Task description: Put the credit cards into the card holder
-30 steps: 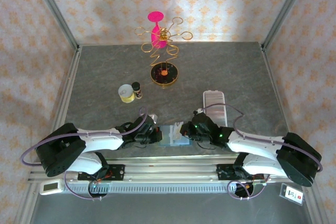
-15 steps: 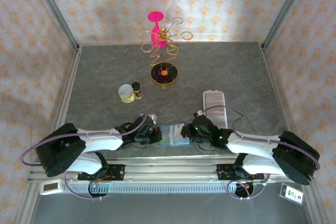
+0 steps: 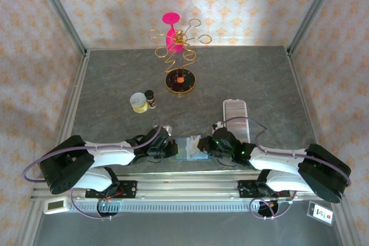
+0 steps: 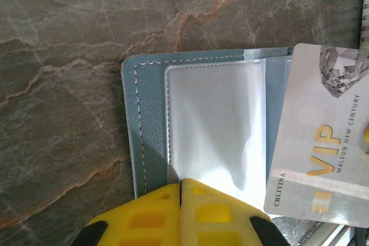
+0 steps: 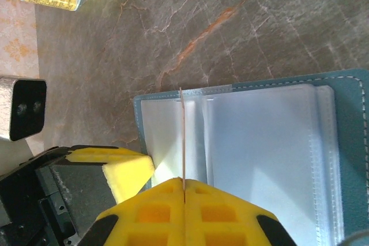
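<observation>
Yellow L hand (image 4: 181, 182) pinched together, at teal wallet (image 4: 141, 142) | R hand (image 5: 183, 181) clamped on credit card (image 4: 320, 154)

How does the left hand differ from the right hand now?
The left hand is shut empty; the right hand is shut on the silver VIP card. The left hand's tips are at the teal wallet; the right hand holds its card on edge. Both have yellow fingers.

The VIP card (image 4: 320, 136) is cut off at the right edge.
</observation>
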{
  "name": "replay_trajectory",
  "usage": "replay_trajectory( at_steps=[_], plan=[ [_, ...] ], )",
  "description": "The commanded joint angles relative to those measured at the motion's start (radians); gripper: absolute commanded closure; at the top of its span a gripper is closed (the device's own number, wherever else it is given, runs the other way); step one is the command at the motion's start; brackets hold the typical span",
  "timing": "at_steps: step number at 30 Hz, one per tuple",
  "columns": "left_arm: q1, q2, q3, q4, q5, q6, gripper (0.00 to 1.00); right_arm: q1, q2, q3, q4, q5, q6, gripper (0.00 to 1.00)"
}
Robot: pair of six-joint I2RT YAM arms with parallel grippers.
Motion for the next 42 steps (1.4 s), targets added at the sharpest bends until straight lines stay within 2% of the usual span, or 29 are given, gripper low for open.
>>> replay_trajectory(
  at_steps=[1, 6, 30, 42],
  plan=[
    [-0.010, -0.003, -0.028, -0.022, -0.022, -0.003, 1.00, 0.005, 0.006, -0.026, 0.030, 0.005, 0.007, 1.00],
    [-0.011, -0.006, -0.029, -0.022, -0.024, -0.003, 1.00, 0.008, 0.044, -0.031, 0.046, -0.005, 0.009, 1.00],
    [-0.014, -0.008, -0.042, -0.008, -0.024, -0.013, 1.00, 0.015, 0.040, -0.087, 0.243, -0.059, 0.091, 1.00],
    [-0.015, 0.005, -0.032, -0.003, -0.022, -0.013, 1.00, 0.015, 0.090, -0.085, 0.244, -0.084, 0.111, 1.00]
  ],
)
